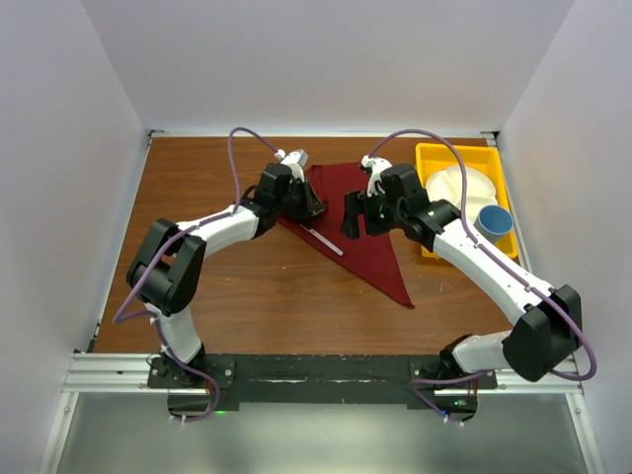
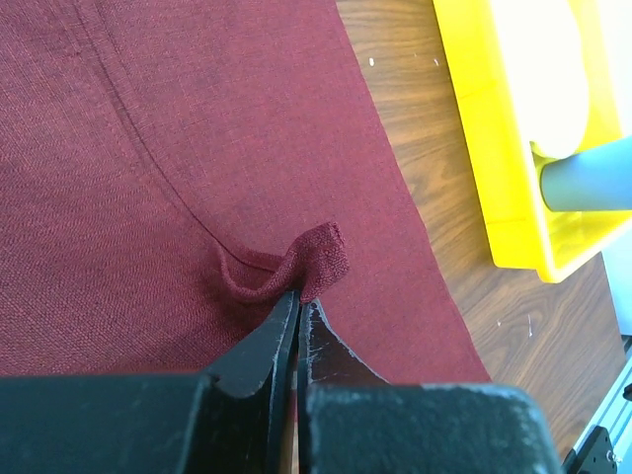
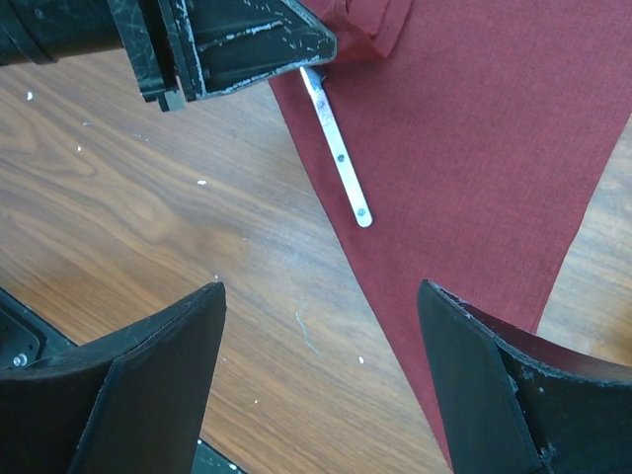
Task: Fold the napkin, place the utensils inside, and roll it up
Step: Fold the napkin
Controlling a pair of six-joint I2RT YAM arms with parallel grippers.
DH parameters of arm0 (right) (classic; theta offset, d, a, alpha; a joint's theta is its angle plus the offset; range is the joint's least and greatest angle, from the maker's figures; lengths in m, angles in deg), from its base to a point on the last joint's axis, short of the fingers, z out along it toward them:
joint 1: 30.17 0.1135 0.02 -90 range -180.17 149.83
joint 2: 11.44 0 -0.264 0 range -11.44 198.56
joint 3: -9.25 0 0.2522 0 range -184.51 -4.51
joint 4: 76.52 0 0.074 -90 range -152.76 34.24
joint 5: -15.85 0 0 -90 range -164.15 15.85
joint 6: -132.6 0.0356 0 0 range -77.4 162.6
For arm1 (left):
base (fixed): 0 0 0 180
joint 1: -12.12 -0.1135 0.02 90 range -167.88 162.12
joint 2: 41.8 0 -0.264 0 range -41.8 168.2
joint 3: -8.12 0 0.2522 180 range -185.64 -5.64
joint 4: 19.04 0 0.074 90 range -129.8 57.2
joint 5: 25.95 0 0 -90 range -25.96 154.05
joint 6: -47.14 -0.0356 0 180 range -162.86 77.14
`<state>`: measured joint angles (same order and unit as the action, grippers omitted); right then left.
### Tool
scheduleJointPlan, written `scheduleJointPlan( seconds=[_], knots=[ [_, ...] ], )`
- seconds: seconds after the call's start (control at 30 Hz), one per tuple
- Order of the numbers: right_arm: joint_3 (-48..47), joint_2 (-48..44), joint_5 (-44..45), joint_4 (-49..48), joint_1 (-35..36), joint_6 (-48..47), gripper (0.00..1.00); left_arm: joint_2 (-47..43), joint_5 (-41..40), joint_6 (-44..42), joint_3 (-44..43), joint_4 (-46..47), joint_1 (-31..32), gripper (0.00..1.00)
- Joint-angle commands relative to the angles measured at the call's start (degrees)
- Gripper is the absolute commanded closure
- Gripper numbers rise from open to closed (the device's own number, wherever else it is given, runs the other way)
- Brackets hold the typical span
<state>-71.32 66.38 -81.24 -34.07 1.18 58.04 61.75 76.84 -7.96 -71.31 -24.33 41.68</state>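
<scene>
Left gripper [image 2: 299, 298] nips a raised pleat of the napkin; right gripper [image 3: 322, 296] hangs spread wide above it.

The left gripper's black, scuffed fingers [image 2: 267, 346] press together on a small upright curl of the dark red, coarse-woven cloth napkin [image 2: 197, 148]. The napkin lies flat as a long triangle with a curved crease across it. The right gripper's fingers [image 3: 148, 375] stand far apart, holding nothing, over the napkin's left edge. Along that edge, on the cloth, lies a slim, flat, silvery metal utensil [image 3: 341, 168] with small dots down its handle. Its head is hidden under the left gripper, so its kind is unclear, perhaps a knife. Beneath the napkin is a brown wood-grain table [image 3: 148, 197]. To the right of the napkin sits a yellow plastic tray [image 2: 494, 148] holding a white plate [image 1: 456, 188] and a blue cup [image 1: 494, 220].
</scene>
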Motion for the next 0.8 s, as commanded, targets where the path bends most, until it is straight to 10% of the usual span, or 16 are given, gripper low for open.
scheduleJointPlan(
  seconds=[0.0, 0.77],
  knots=[
    [0.36, -2.06, -0.29, -0.83, -0.42, -0.68, 0.18, -1.07, -0.05, 0.26, 0.63, 0.94, 0.76, 0.97],
    [1.33, -2.06, -1.08, -1.44, -0.59, -0.15, 0.18, -0.72, 1.53, -0.79, 6.25, -0.56, 2.08, 0.96]
  ],
)
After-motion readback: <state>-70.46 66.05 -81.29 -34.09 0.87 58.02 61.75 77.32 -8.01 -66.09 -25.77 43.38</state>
